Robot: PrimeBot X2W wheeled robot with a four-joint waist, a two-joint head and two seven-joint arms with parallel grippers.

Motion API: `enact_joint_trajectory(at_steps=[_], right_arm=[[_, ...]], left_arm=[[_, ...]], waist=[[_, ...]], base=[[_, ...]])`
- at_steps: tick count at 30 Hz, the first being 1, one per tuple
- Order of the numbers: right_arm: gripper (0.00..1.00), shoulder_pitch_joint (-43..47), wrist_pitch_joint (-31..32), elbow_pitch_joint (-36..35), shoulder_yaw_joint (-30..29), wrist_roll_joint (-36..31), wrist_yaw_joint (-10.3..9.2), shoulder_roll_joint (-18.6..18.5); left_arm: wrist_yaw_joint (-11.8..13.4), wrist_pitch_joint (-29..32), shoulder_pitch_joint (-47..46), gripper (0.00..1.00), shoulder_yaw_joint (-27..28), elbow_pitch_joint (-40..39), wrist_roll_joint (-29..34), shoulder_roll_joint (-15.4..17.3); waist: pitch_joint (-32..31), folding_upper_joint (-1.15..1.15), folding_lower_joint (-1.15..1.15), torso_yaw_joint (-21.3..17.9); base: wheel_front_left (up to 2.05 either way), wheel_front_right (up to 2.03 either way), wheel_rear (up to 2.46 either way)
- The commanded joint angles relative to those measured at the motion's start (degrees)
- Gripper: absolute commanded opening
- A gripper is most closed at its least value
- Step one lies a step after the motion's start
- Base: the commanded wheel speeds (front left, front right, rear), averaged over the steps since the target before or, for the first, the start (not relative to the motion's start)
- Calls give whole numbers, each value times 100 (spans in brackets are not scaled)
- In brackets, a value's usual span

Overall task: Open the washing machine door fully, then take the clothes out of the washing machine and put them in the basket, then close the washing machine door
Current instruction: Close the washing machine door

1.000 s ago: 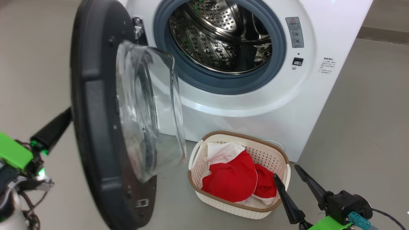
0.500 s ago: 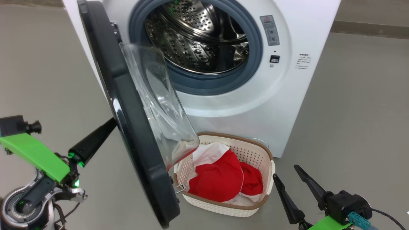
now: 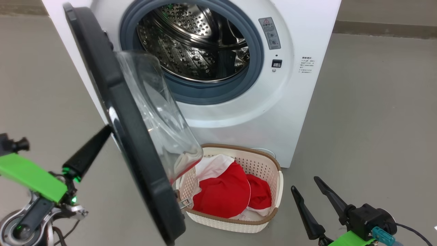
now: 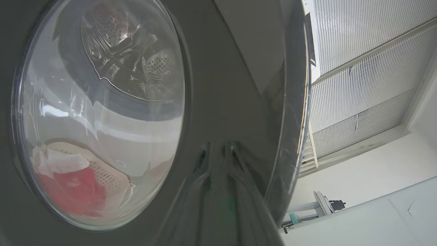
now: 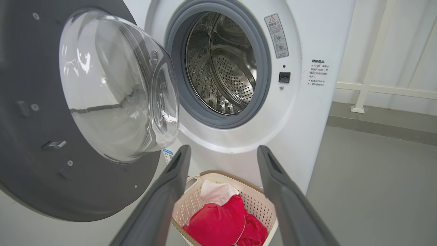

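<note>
Left arm: low at my left, a green plate on its wrist. The left gripper (image 3: pixel 106 131) angles up and forward, and its dark tip meets the outer face of the washing machine door (image 3: pixel 112 89) near the rim.
Left fingers: they are slightly parted. From the head view they read as one dark wedge, and in the left wrist view they are a blur against the glossy black.
Right arm: low at my right, off to the side of the basket (image 3: pixel 235 147). The right gripper (image 3: pixel 305 184) points up and forward, touching nothing.
Right fingers: spread wide with nothing between them.
Door: swung part-way out on its left-hand hinge, nearly edge-on to me. The clear glass bowl (image 3: pixel 153 109) bulges towards the machine.
Basket: on the floor just in front of the washing machine (image 3: pixel 290 102). The door's lower edge overlaps its left end.
Clothes: the clothes (image 3: pixel 222 198) lie heaped in the basket, red with a white piece at the back.
Drum: the steel drum (image 3: pixel 191 44) stands bare inside the grey rubber ring (image 3: pixel 252 68).
Floor: smooth grey floor (image 3: pixel 375 119) all around.
Room: a white railing (image 5: pixel 375 51) and a pale wall stand beyond the machine's right side.
</note>
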Motion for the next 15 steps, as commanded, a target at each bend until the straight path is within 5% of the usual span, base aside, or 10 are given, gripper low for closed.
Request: enact_joint_trajectory(at_steps=[1, 9, 15], right_arm=[[100, -172, -37, -117, 105, -32, 28, -10], [100, -137, -37, -129, 73, -34, 28, 28], [100, -162, -37, -128, 87, -20, 28, 48]], left_arm=[[-117, -113, -4, 100, 214, -211, 120, 124], [-877, -1522, 425, 100, 162, -364, 1463, 301], [-1007, -3229, 871, 100, -499, -337, 3099, 672]], waist=[[-15, 0, 0, 2], [-46, 0, 0, 65], [-42, 0, 0, 73]], base=[[0, 0, 0], [0, 0, 0], [0, 0, 0]])
